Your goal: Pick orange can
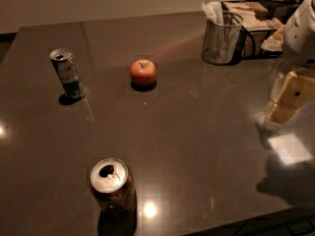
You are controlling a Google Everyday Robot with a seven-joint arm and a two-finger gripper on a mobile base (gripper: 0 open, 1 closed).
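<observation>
table (197, 132) | orange can (112, 186) front | slim can (68, 74) left | apple (143, 72) | mesh cup (221, 38) | tool (281, 109) right

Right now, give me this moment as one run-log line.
target: orange can upright, front of table, ungrasped | end effector far right, well apart from it | also: slim can, apple farther back

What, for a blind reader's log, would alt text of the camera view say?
An orange can stands at the near edge of the dark table, far from the end effector at the right. Behind are a slim can, an apple and a mesh cup.
</observation>
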